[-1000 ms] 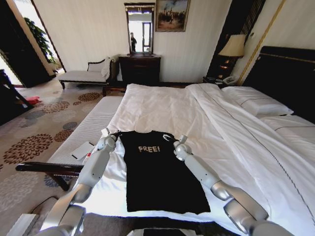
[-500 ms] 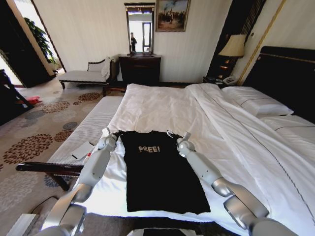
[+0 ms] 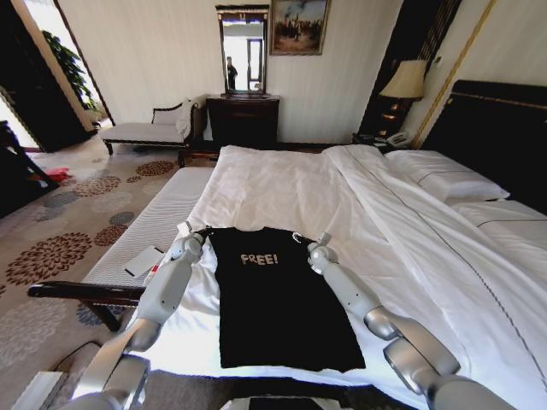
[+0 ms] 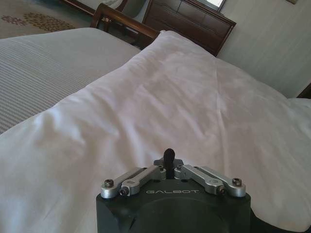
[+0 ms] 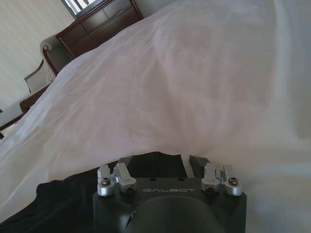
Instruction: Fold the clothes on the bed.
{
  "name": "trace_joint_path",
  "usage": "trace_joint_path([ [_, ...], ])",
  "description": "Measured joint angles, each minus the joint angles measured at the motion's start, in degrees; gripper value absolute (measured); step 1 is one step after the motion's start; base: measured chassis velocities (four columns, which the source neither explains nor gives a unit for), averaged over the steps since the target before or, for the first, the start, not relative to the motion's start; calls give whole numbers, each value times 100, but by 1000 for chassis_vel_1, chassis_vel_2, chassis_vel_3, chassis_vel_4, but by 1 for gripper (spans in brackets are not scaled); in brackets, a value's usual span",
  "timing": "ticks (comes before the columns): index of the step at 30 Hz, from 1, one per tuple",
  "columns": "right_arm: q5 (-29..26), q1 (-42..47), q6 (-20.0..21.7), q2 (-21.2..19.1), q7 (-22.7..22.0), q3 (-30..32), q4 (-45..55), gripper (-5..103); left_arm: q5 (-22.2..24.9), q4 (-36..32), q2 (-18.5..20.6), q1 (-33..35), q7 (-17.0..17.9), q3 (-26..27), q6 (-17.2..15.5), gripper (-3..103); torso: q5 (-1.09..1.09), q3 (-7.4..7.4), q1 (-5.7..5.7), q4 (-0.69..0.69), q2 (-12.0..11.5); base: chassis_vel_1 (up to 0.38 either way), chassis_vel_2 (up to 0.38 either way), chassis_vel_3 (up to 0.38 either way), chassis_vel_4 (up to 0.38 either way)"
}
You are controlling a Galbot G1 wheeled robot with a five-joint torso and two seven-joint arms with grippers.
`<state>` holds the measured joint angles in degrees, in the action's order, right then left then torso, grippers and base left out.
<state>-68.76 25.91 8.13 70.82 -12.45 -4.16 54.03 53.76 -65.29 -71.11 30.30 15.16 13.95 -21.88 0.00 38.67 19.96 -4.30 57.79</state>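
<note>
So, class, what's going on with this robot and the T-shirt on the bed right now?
A two-armed robot is working on a black T-shirt lying flat, with its sleeves already tucked in, near the foot of the bed. The left tool is at the shirt's left shoulder corner, and the right tool is at the right shoulder corner with its fingers apart over the black cloth. The shirt's body hasn't yet been folded lengthwise.

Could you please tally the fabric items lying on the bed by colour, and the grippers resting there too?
Black cotton T-shirt with white "FREE!" lettering: 1
White duvet: 1
White pillows: 2
Grippers, left gripper and right gripper, at the shirt's shoulders: 2
Total: 6
</note>
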Motion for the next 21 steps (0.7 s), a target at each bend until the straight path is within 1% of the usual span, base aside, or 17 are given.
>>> trace_joint_path([
  [1, -39, 29, 0, -16, 27, 15, 44, 63, -4, 2, -8, -1, 1, 0, 0, 2, 0, 0, 0, 0, 0, 0, 0, 0, 0],
  [3, -72, 84, 4, -43, 48, 30, 105, 52, -14, 4, -14, -4, 3, -2, 1, 2, 0, 0, 0, -1, 0, 0, 0, 0, 0],
  [4, -72, 84, 4, -43, 48, 30, 105, 52, -14, 4, -14, -4, 3, -2, 1, 2, 0, 0, 0, -1, 0, 0, 0, 0, 0],
  [5, -75, 99, 7, -49, 53, 33, 117, 46, -15, 6, -16, -5, 3, -3, 2, 2, 0, 0, 0, -1, 0, 0, 0, 0, 0],
  [7, -76, 153, 14, -76, 70, 49, 161, 46, -21, 10, -24, -13, 4, -10, 4, 2, 0, 0, 0, -1, 0, 0, 0, 0, 0],
  [8, -76, 177, 15, -94, 84, 60, 182, 34, -26, 13, -26, -16, 5, -16, 5, 2, 0, 0, 0, -1, 0, 0, 0, 0, 0],
  [9, -76, 194, 15, -113, 100, 67, 201, 29, -29, 15, -29, -18, 6, -21, 6, 2, 0, 0, 0, 0, 0, 0, 0, 0, 0],
  [10, -76, 194, 15, -113, 100, 67, 201, 29, -29, 15, -29, -18, 6, -21, 6, 2, 0, 0, 0, 0, 0, 0, 0, 0, 0],
  [13, -47, 231, 5, -192, 156, 82, 258, 13, -31, 20, -39, -37, 10, -26, 9, 2, 0, 0, 0, 0, 0, 0, 0, 0, 0],
  [15, -38, 236, -16, -220, 183, 87, 276, 13, -32, 20, -42, -45, 13, -28, 10, 2, 0, 0, 0, -1, 0, 0, 0, 0, 0],
  [17, -29, 239, -65, -249, 231, 94, 295, 3, -33, 20, -45, -57, 14, -31, 13, 2, 0, 0, 0, -2, 0, 0, 0, 0, 0],
  [18, -23, 241, -98, -267, 258, 99, 309, 1, -33, 20, -46, -63, 16, -31, 16, 2, 0, 0, 0, -1, 0, 0, 0, 0, 0],
  [21, -22, 242, -149, -283, 297, 106, 335, 1, -33, 16, -46, -69, 18, -32, 23, 2, 0, 0, 0, -1, 0, 0, 0, 0, 0],
])
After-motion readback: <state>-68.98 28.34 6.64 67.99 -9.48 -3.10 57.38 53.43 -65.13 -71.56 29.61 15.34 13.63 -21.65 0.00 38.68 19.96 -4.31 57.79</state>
